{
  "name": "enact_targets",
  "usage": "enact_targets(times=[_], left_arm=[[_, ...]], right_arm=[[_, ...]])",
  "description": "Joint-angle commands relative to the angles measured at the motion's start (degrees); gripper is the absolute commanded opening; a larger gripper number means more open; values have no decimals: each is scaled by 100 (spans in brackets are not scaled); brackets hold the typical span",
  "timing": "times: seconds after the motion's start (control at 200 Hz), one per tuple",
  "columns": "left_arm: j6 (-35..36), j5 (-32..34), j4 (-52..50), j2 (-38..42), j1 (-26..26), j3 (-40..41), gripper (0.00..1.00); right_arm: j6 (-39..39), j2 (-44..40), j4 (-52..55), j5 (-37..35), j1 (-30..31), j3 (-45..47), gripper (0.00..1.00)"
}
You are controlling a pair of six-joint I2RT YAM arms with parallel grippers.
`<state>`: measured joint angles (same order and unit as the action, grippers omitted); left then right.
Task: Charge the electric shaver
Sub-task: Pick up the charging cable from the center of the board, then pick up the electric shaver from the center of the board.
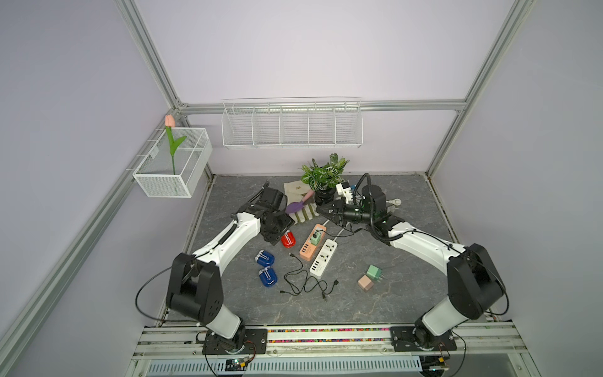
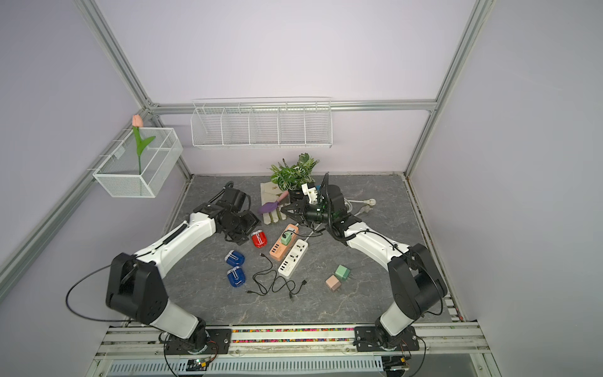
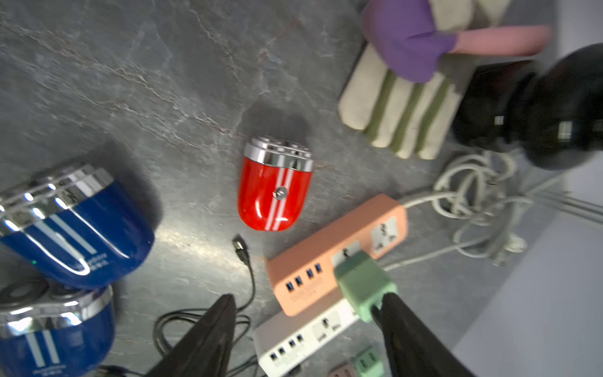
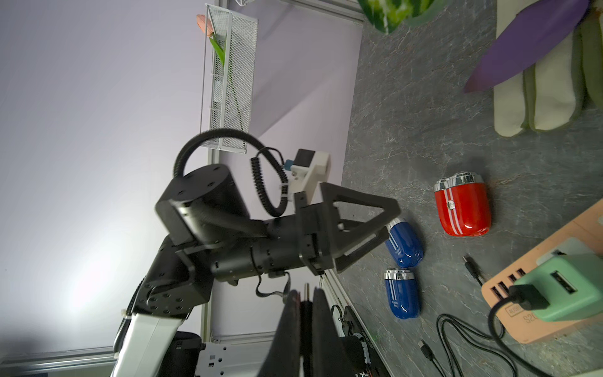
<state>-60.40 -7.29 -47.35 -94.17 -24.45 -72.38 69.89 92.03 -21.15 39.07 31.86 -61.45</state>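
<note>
Two pincers inspected. Left pincer (image 4: 391,222) stood open and empty just beside the red shaver (image 3: 274,192), which lay flat on the desk (image 1: 391,293), long axis front-to-back, head rearward. Right pincer (image 1: 319,209), farther off, was clamped on a cable plug (image 4: 306,292).

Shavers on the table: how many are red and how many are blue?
Red shaver: 1
Blue shavers: 2
Total: 3
</note>
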Motion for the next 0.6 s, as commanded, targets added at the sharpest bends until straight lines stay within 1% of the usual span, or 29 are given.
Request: enact_targets(times=[0.0, 0.065, 0.17, 0.345, 0.48, 0.6], left_arm=[[1213, 405, -781, -626, -74, -610, 76], [1447, 519, -906, -964, -73, -767, 79], [1686, 525, -679, -1328, -75, -784, 81], [1635, 448, -404, -1856, -69, -900, 83], [1610, 539, -140, -1982, -74, -916, 83], [1609, 601, -187, -2161, -69, -1021, 83]], right_arm=[[-177, -145, 66, 112, -25, -95, 7], [-168, -161, 67, 112, -26, -95, 7], [-168, -186, 84, 102, -22, -69, 7], [-146, -190, 83, 101, -24, -69, 7], [-81, -175, 19, 101, -26, -78, 7], [-70, -147, 5, 103, -26, -78, 7]])
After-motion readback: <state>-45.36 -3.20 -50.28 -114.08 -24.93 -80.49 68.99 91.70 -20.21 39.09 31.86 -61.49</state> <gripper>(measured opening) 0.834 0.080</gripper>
